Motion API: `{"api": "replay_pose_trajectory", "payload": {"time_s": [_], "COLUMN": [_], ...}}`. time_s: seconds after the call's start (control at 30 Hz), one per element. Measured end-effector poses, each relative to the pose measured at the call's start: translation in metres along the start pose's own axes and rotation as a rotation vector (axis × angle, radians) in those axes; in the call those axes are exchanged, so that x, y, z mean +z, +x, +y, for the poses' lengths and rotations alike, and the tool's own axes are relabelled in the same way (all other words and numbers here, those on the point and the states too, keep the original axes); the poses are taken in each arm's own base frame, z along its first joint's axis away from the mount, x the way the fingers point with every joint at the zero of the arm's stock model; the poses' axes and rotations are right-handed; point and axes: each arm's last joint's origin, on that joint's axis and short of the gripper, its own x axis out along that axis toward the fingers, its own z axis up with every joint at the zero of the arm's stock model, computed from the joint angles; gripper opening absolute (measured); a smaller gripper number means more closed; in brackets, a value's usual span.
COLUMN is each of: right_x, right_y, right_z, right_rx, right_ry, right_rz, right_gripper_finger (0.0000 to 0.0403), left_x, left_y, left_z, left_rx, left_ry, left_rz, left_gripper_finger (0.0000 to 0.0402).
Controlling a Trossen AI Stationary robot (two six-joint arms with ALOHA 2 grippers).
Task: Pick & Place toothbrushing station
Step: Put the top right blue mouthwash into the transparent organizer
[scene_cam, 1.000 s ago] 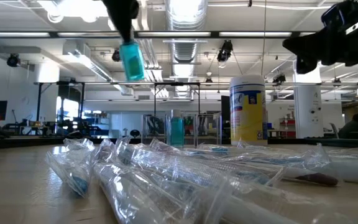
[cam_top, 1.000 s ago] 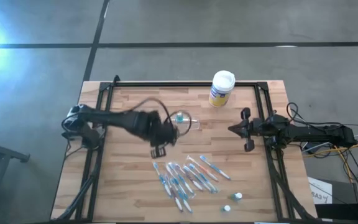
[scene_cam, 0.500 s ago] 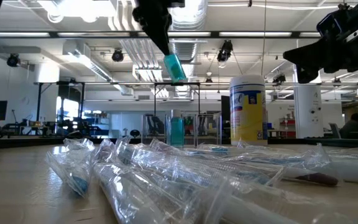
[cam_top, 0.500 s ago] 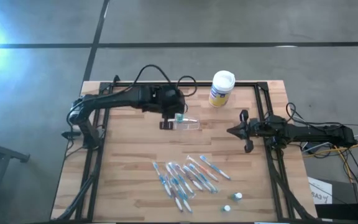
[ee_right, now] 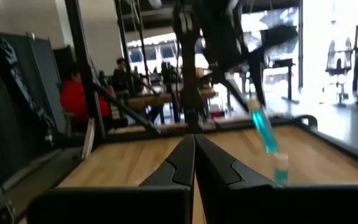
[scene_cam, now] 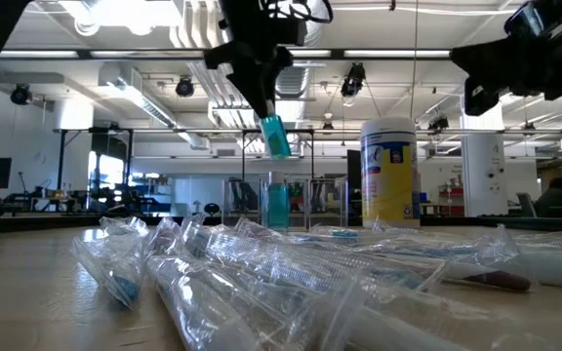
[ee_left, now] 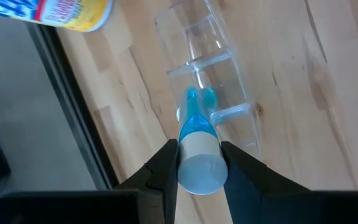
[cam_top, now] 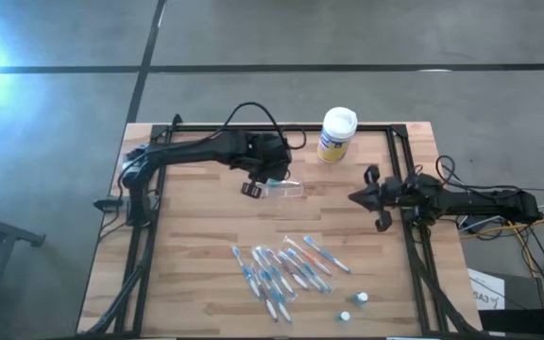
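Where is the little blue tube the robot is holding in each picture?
High view: the tube is left of centre, in the left hand, over the clear cup.
Low view: upper middle, hanging tilted.
Left wrist view: centre, white cap nearest.
Right wrist view: right of centre.
Shared landmark: yellow canister.

Nothing legible anywhere. Blue and red print on the yellow canister (ee_left: 55, 11), at about 12 o'clock on the table in the high view, too blurred and cropped to make out in any view. Dark marks on a white sheet (cam_top: 488, 294) off the table at about 4 o'clock, too small to read.
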Motion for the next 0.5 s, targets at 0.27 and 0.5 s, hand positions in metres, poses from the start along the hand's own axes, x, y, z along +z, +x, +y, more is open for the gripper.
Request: {"api": "replay_pose_trajectory", "payload": {"time_s": [0.27,0.5], "right_x": [0.011,0.013], "right_y": [-0.001,-0.001], "right_z": [0.002,0.002], "right_rx": [0.017,0.020], "right_ry": [0.009,0.003], "right_rz": [-0.111,-0.131], "right_gripper_finger": [0.0008,0.0008], "left_x": [0.013,0.021], "left_y": [0.018,0.018], "left_z": [0.000,0.003], "left_rx": [-0.024,-0.039], "left_ry": [0.014,0.023], "left_rz": [0.045,0.076], "left_gripper_finger": [0.0099,0.0099]}}
